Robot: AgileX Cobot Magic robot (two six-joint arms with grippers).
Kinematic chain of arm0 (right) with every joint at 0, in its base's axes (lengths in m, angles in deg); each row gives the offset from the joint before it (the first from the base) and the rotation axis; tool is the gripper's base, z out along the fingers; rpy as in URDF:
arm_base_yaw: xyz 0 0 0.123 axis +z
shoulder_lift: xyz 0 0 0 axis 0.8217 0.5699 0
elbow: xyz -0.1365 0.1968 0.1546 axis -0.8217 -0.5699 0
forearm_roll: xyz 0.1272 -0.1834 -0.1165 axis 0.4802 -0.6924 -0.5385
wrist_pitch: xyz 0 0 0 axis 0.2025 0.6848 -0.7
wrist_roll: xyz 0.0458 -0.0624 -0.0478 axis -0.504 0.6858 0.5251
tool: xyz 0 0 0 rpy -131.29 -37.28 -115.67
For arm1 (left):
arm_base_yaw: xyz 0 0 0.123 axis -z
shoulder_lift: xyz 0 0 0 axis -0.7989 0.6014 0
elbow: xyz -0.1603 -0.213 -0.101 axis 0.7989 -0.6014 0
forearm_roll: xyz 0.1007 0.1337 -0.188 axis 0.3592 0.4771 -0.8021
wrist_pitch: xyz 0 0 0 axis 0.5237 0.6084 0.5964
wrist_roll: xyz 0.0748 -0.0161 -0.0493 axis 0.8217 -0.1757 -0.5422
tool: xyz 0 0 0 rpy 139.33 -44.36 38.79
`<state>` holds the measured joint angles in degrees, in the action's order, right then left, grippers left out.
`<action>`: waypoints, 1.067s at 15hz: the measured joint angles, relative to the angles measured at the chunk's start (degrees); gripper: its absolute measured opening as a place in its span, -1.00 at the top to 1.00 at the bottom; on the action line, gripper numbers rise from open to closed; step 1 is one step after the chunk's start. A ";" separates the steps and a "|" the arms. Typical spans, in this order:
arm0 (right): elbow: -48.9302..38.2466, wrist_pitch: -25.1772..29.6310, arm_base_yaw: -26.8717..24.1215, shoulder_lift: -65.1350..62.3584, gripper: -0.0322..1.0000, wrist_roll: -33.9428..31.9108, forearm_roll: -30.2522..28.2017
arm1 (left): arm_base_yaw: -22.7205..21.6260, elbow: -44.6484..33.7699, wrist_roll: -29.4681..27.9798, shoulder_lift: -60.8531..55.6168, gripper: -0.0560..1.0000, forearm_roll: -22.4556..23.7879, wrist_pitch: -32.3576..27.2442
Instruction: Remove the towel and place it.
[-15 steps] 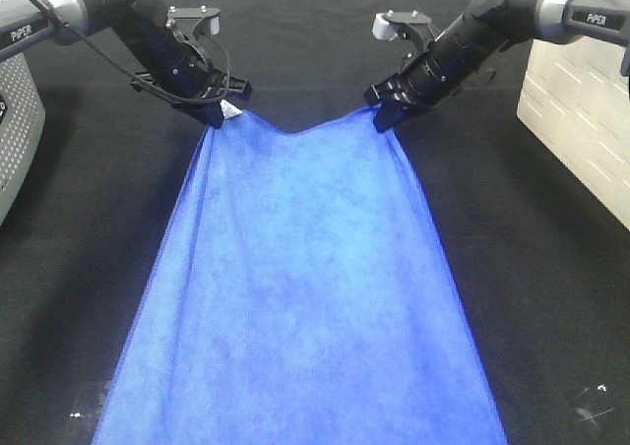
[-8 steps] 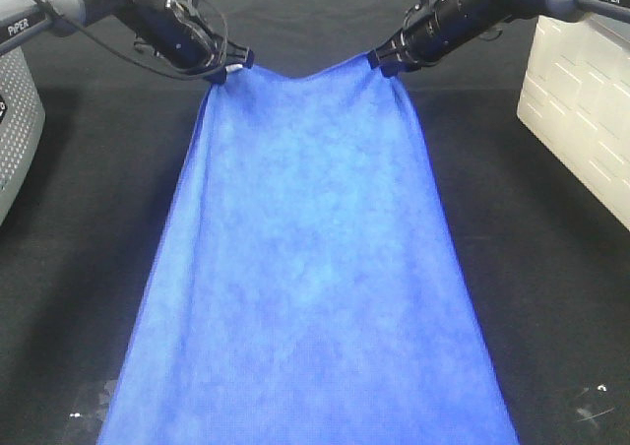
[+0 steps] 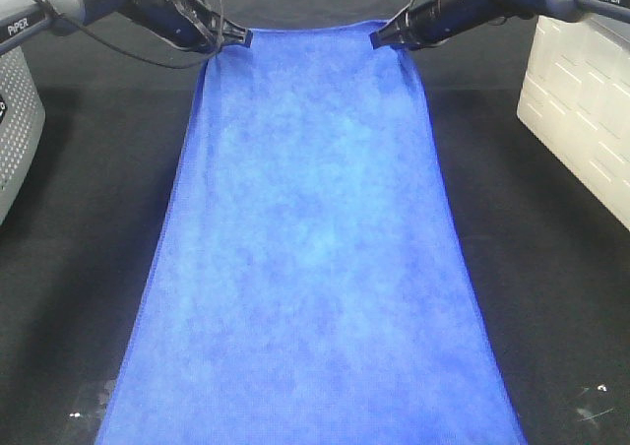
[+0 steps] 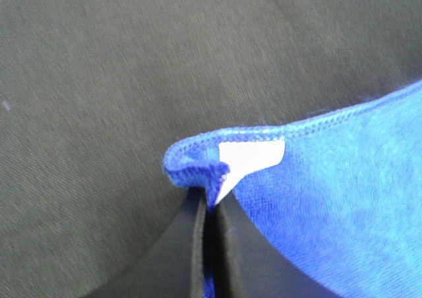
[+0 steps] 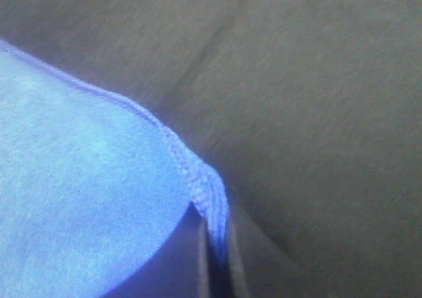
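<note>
Now: one towel [image 3: 310,248], stretched over black cloth [image 3: 79,268] | two grippers: left gripper [image 3: 239,37] clamped one corner; right gripper [image 3: 378,39] clamped another | one white tag [image 4: 250,154]

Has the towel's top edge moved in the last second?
Yes. The towel edge rose toward the picture's top relative to the white bin, and its sag pulled straight.

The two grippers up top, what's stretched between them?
In the exterior high view, the towel's top edge spans straight from the left gripper to the right gripper; each is shut on a corner.
</note>
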<state>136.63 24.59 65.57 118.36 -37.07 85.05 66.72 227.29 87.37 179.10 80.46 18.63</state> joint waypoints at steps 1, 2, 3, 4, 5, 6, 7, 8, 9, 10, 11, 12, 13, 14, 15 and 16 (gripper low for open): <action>0.00 -1.38 0.00 0.00 0.94 0.00 0.40 | 0.00 0.00 0.00 0.00 0.89 0.46 0.80; 0.00 -2.52 0.00 0.40 0.94 0.00 0.69 | 0.00 0.00 0.23 0.00 0.89 0.74 2.52; 0.00 -2.98 0.00 0.86 0.94 0.11 0.97 | 0.00 0.00 0.69 0.06 0.89 0.74 3.32; 0.00 -3.90 0.00 1.49 0.94 0.52 0.97 | 0.00 0.06 1.15 0.52 0.89 0.74 4.30; 0.00 -4.53 0.00 2.06 0.94 1.03 1.09 | 0.00 0.11 1.32 1.15 0.89 0.74 4.64; 0.00 -5.90 0.00 2.52 0.94 1.15 1.43 | 0.00 0.11 1.43 2.06 0.89 0.74 4.70; 0.00 -7.68 0.11 3.09 0.94 1.32 1.66 | 0.00 0.11 1.49 3.38 0.89 0.74 5.84; 0.00 -8.71 0.11 3.67 0.94 1.32 1.89 | 0.00 0.11 1.49 3.90 0.89 0.74 7.05; 0.17 -9.45 0.11 4.58 0.94 1.38 2.06 | 0.00 0.11 1.49 4.24 0.89 0.74 8.14; 0.17 -9.45 0.11 4.58 0.94 1.38 2.06 | 0.00 0.11 1.49 4.24 0.89 0.74 8.14; 0.23 -10.03 0.11 5.56 0.94 1.38 2.35 | 0.00 0.11 1.49 4.53 0.89 0.74 9.22; 0.23 -10.08 0.11 6.30 0.94 1.38 2.46 | 0.00 0.11 1.49 5.04 0.89 0.74 10.03; 0.23 -10.31 0.11 6.99 0.94 1.38 2.46 | 0.00 0.11 1.55 5.67 0.89 0.74 10.43; 0.23 -11.00 0.11 7.73 0.94 1.38 2.46 | 0.00 0.11 2.23 6.82 0.89 0.74 11.00; 0.23 -11.46 0.11 8.14 0.94 1.38 2.58 | 0.00 0.11 2.58 7.51 0.89 0.74 11.57; 0.23 -12.03 0.11 8.71 0.94 1.38 2.58 | 0.00 0.11 2.69 7.96 0.89 0.74 12.03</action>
<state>136.86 12.56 65.69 127.07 -35.69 87.63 66.72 227.40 90.07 187.07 81.20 30.66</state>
